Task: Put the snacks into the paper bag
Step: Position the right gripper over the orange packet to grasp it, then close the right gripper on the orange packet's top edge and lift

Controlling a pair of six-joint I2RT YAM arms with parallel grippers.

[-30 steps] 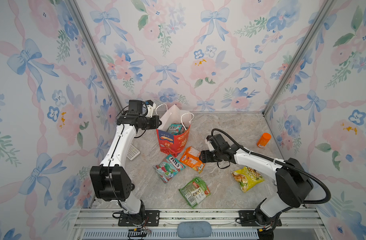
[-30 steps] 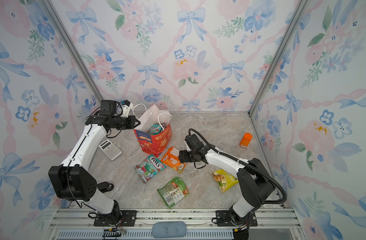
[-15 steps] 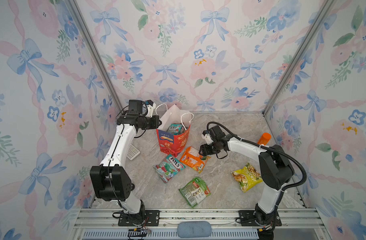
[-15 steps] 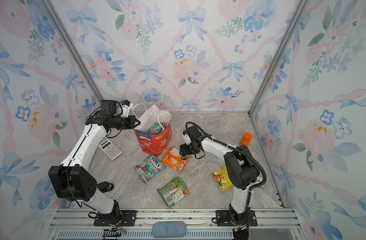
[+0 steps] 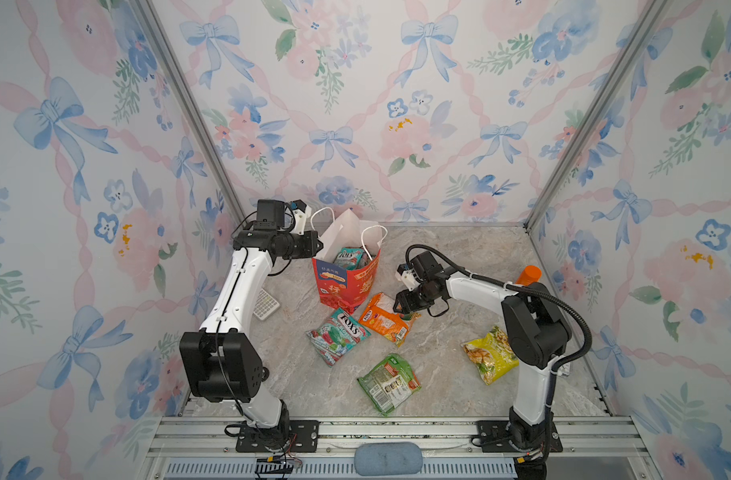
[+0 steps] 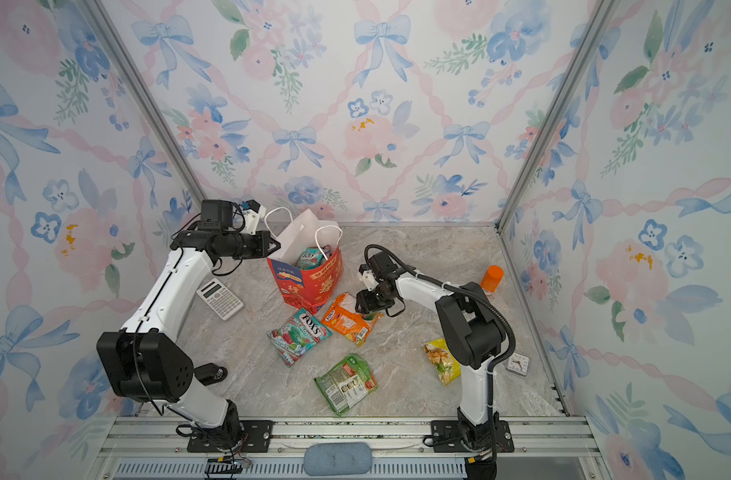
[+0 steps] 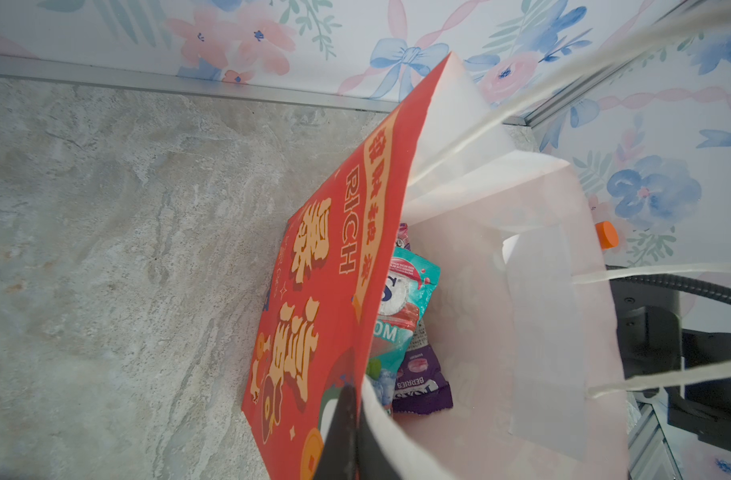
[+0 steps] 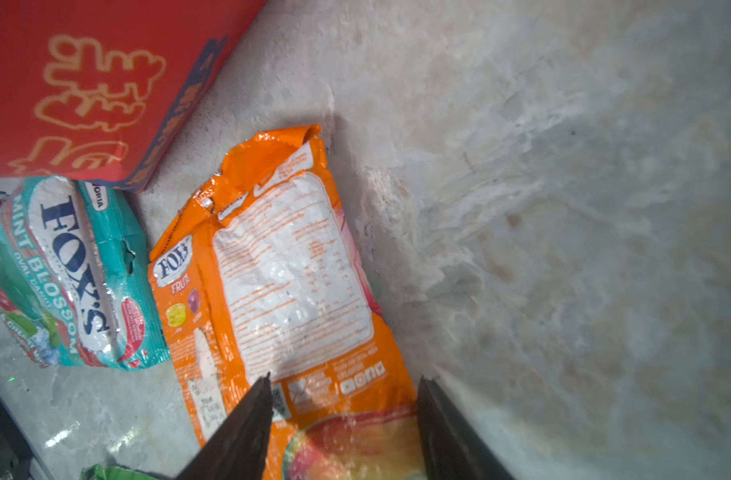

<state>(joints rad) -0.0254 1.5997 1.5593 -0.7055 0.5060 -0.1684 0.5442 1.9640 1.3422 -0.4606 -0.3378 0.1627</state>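
The red paper bag [image 5: 347, 282] [image 6: 310, 282] stands upright at the back middle in both top views. My left gripper [image 5: 314, 249] [image 7: 351, 415] is shut on its rim and holds the mouth wide. Inside lie a teal packet [image 7: 401, 299] and a purple packet [image 7: 422, 378]. On the table lie an orange snack packet [image 5: 384, 318] [image 8: 289, 282], a teal FOX'S packet [image 5: 339, 334] [image 8: 73, 274], a green packet [image 5: 388, 382] and a yellow packet [image 5: 488, 357]. My right gripper [image 5: 401, 305] [image 8: 343, 382] is open, its fingers low on either side of the orange packet's end.
An orange bottle [image 5: 530, 274] stands by the right wall. A white calculator [image 6: 219, 298] lies left of the bag, under my left arm. A small clock [image 6: 517, 363] sits near the front right corner. The bag's base [image 8: 85, 83] touches the teal packet.
The right arm's elbow has swung in from the front right toward the back. Its gripper has stayed at the orange packet's end and come down over it. The left arm has not moved.
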